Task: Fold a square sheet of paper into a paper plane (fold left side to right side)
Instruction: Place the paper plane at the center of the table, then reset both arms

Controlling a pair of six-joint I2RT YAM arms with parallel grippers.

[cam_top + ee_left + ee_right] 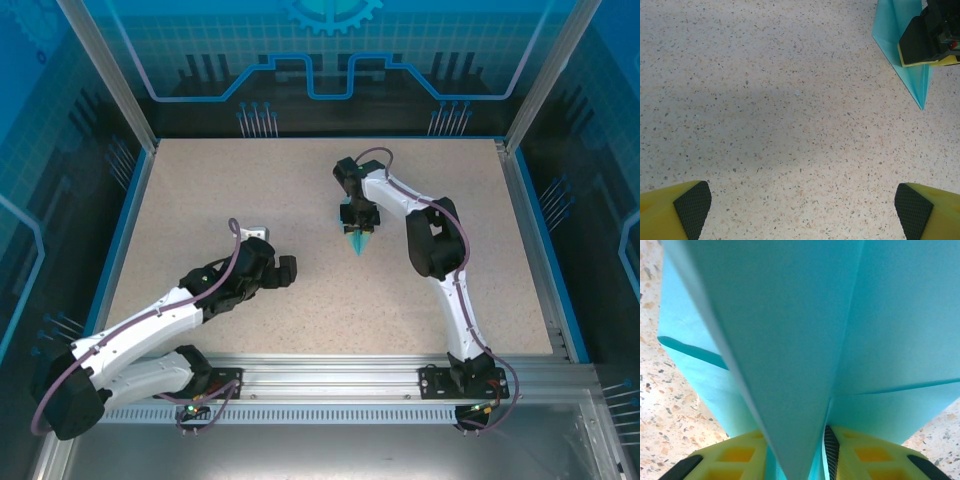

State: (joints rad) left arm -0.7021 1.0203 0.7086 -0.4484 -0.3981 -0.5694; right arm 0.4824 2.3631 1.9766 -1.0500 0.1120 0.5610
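My right gripper (358, 224) pointed down at the table (300, 190). Its yellow fingers (735, 460) stood on either side of the raised central ridge of the paper plane (358, 243). Through the right wrist camera the ridge filled the narrow gap between the fingers. I could not tell whether they were pressing it or merely flanking it. From that ridge the light-blue paper spread out to both sides in two flat, creased wings. The plane sat near the middle of the speckled table, its sharp tip pointing back toward the arm bases. My left gripper (283, 270) sat raised over the table, well apart from the plane and to its left, with the jaws spread wide. In its own camera the black pads (692, 207) showed at the two bottom corners over bare speckled surface. The plane's tip and one finger of the right gripper showed at the upper right.
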